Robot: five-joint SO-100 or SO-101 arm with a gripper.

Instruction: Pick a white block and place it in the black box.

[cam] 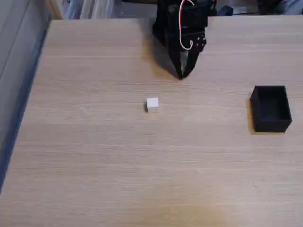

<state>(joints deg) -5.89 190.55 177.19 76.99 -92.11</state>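
Observation:
A tiny white block (152, 104) lies on the wooden table (94, 156) near the middle of the fixed view. The black box (271, 108) stands open-topped at the right, well apart from the cube. My black gripper (181, 75), with red and white wires, hangs at the back of the table, pointing down. Its two fingers meet at the tips with nothing between them. It sits behind and slightly right of the cube, not touching it.
The table's left edge runs diagonally beside a grey floor strip. Clutter and furniture legs line the far edge behind the arm.

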